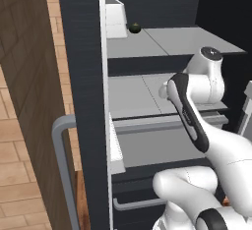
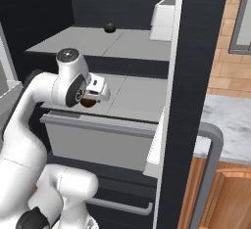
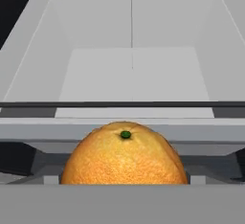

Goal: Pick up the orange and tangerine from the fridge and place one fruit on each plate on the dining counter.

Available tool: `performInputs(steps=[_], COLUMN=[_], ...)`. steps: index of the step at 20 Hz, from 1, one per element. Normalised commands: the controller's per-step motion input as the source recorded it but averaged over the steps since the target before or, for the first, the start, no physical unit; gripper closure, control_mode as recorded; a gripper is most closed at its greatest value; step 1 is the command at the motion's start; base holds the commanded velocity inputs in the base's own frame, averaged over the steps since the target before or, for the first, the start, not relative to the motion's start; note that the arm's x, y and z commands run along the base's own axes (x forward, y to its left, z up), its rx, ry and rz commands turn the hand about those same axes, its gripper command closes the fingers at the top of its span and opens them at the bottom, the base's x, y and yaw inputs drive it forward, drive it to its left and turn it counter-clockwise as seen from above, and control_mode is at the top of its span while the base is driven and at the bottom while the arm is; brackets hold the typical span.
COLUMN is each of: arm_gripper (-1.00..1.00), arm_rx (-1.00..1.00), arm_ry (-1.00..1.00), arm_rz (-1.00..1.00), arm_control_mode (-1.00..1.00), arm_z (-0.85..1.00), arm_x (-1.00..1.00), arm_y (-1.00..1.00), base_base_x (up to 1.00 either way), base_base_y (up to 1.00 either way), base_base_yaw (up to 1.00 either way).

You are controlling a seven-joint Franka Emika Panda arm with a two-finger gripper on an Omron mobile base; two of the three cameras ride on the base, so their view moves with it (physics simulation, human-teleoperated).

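- In the hand view, a round orange fruit with a pebbled skin and a green stem dot (image 3: pixel 124 155) sits dead centre at the bottom, right where the fingers would be; I can't tell whether it is the orange or the tangerine.
- The fingertips themselves are hidden, so I cannot tell if they have closed on it.
- In the right base view the white hand (image 2: pixel 96 92) sits at the front of the tall black fridge (image 2: pixel 196 52), over its pale grey middle shelf (image 2: pixel 132 98), with something brownish-orange (image 2: pixel 88 103) tucked under it.
- The fruit looks round, with no long axis to align to.

No text, label, brand, number or sign can be read in any of the views. The fridge (image 1: pixel 88 101) surfaces and the orange (image 3: pixel 124 156) are seen unmarked.
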Motion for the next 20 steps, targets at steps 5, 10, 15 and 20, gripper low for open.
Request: performInputs(steps=[5, 10, 15, 20], arm_gripper=[1.0, 1.0, 1.0, 1.0], arm_rx=[0.0, 0.0, 0.0, 0.0], arm_ry=[0.06, 0.0, 0.0, 0.0], arm_rz=[0.0, 0.0, 0.0, -0.01], arm_control_mode=[-1.0, -1.0, -1.0, -1.0], arm_z=[0.64, 0.35, 0.11, 0.23], arm_x=[-0.82, -0.66, -0.65, -0.44], arm_y=[0.0, 0.01, 0.03, 0.0], base_base_x=[0.0, 0.0, 0.0, 0.0], base_base_y=[0.0, 0.0, 0.0, 0.0], base_base_yaw=[0.0, 0.0, 0.0, 0.0])
